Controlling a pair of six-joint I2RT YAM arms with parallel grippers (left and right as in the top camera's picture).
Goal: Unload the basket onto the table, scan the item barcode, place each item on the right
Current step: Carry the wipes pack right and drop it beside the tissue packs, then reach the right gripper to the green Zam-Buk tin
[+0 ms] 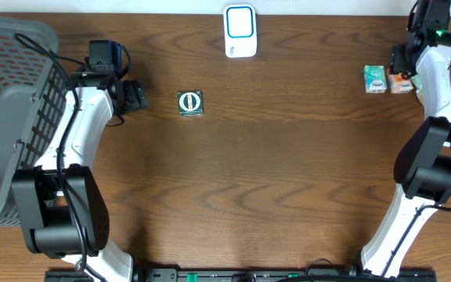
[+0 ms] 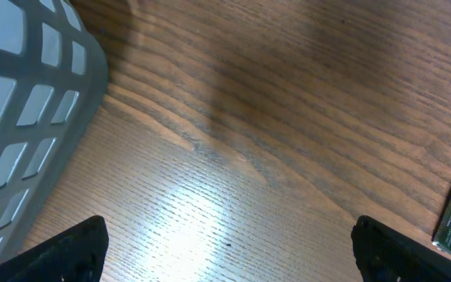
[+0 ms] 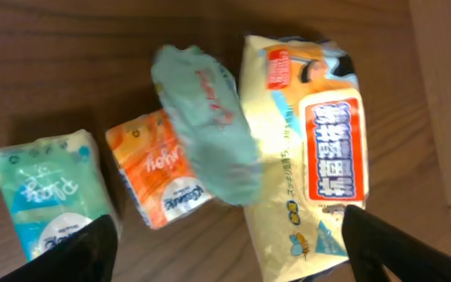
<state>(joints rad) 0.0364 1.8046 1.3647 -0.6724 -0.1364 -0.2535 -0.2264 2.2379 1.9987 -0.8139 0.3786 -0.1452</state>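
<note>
Blurred pale-green packet (image 3: pixel 206 125) just above the right gripper's (image 3: pixel 225 243) parted jaws; left gripper's (image 2: pixel 229 247) jaws wide.

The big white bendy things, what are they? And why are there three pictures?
They are two robot arms at a wooden table. One picture looks down from above; the other two come from small cameras on each wrist. The left hand is open over bare wood, between a grey basket and a small green packet. The right hand is open above some tissue packs and a yellow wipes pack. A white scanner sits at the far edge. Neither hand holds anything.
</note>
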